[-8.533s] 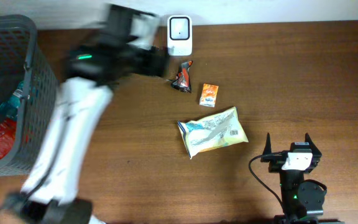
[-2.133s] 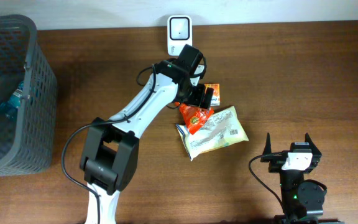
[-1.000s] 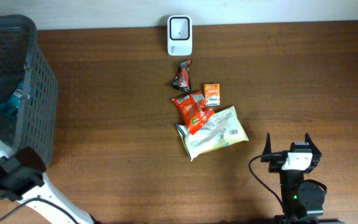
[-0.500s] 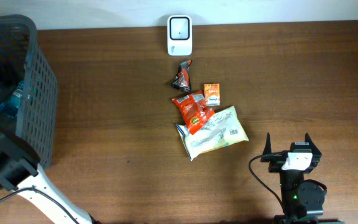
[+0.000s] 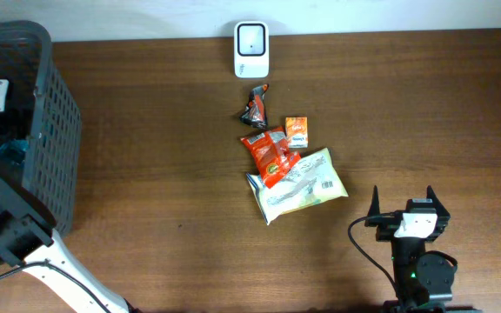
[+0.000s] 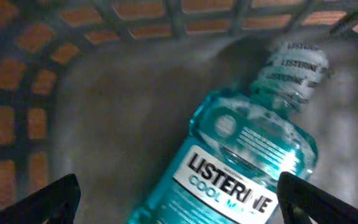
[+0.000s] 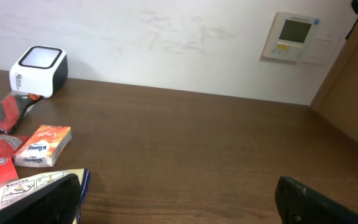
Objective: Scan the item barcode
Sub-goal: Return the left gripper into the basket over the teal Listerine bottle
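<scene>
- Dark wood tabletop (image 5: 146, 130) under a plain white wall, with a grey mesh basket (image 5: 55, 130) at the far left edge
- Inside that basket the left tool (image 6: 179, 196) hangs over a teal mouthwash bottle (image 6: 241, 168), jaws spread wide and empty, one tip showing at each lower corner of the wrist view
- By my reading the bottle is the item to scan; it lies on its side on the basket floor, cap toward the mesh wall, front label up (no barcode shows on this face)
- To do the pick well: come down square over the body, close across its narrower width near the middle, and keep the pads off the label area so the code is not covered
- Lift straight up until clear of the basket rim before swinging right, as the smooth plastic may slip or twist in a loose hold
- At mid-tabletop the white scanner (image 5: 251, 49) stands against the wall; in front of it lie a dark wrapper (image 5: 254, 106), an orange pack (image 5: 296, 131), a red bag (image 5: 268, 155) and a pale bag (image 5: 301, 184), the red one overlapping the pale one
- Far right, the right tool (image 5: 404, 196) sits parked near the front edge, jaws apart, gripping nothing
</scene>
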